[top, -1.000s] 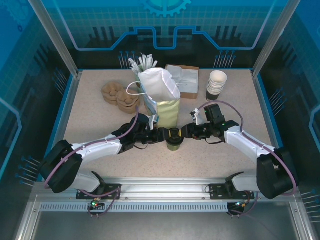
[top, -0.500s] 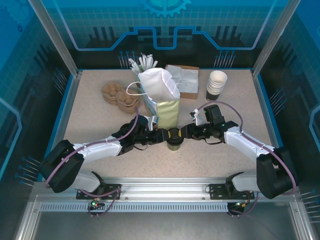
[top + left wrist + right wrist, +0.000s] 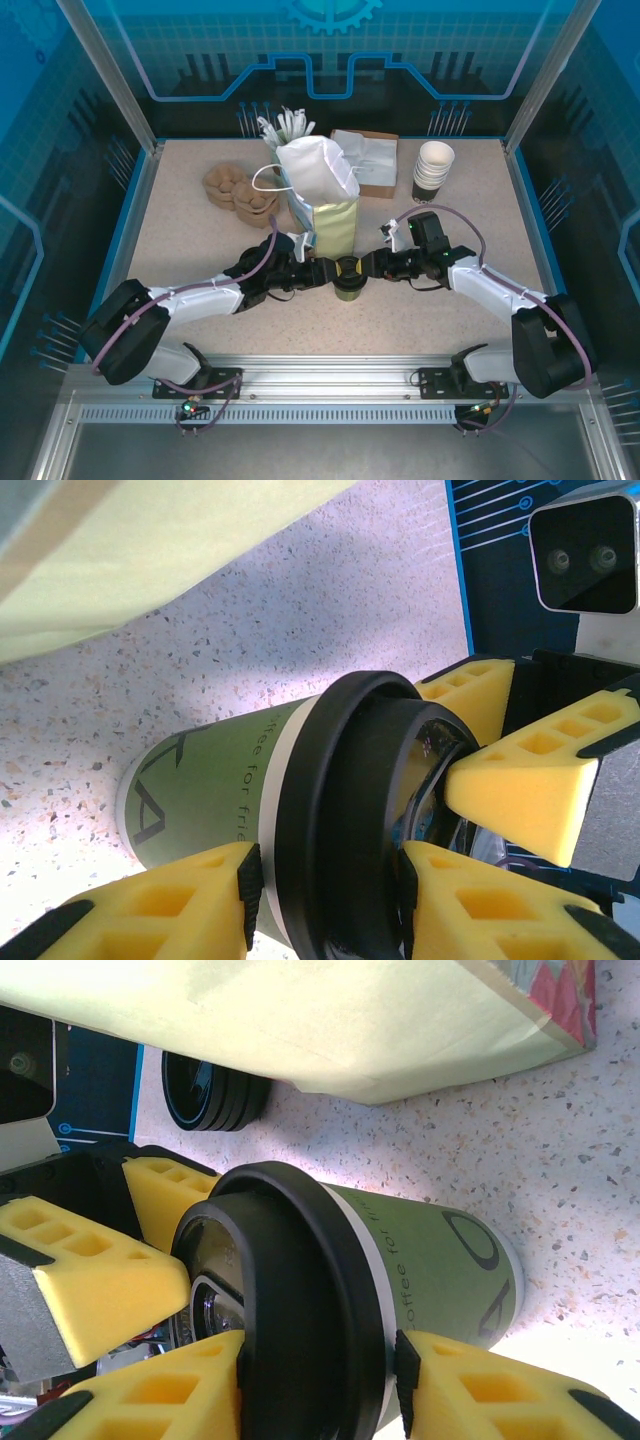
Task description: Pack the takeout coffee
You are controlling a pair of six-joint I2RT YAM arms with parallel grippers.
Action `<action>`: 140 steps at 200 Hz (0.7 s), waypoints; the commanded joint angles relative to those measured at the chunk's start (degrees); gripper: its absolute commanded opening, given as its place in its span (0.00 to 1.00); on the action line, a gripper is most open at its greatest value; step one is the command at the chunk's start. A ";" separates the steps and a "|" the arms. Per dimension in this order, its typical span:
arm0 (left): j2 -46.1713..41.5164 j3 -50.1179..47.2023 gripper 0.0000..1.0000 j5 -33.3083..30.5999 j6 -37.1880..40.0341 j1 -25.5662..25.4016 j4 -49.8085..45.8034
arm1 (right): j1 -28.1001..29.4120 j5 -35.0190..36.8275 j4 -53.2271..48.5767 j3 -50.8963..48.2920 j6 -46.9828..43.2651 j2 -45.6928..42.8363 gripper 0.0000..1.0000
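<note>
Top external view shows your small olive-green paper cup with black plastic lid (image 3: 348, 277) upright just in front of the tall white paper bag (image 3: 318, 170), not yet inside. Left gripper (image 3: 325, 272) and right gripper (image 3: 370, 266) both clasp it at the lid from opposite sides, pressing that down onto the cup. Next, likely, open both grippers and leave the cup standing in front of the bag.

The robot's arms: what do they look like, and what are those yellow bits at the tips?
The left arm and right arm have white shells with chunky black joints, and a purplish-grey cable loops along each. The left gripper and right gripper are black, each tipped with two yellow, foam-like wedge pads with square hollows.
</note>
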 commanded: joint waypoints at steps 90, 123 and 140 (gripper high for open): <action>-3.80 2.70 0.46 0.08 1.26 -0.57 -10.80 | 1.59 3.01 -5.55 -0.25 2.92 -2.00 0.50; -4.87 3.45 0.47 -0.11 1.51 -0.62 -11.94 | 1.93 2.88 -6.64 1.44 3.21 -2.01 0.53; -5.55 3.85 0.47 -0.20 1.58 -0.65 -12.62 | 1.99 2.97 -7.54 2.77 2.94 -1.84 0.55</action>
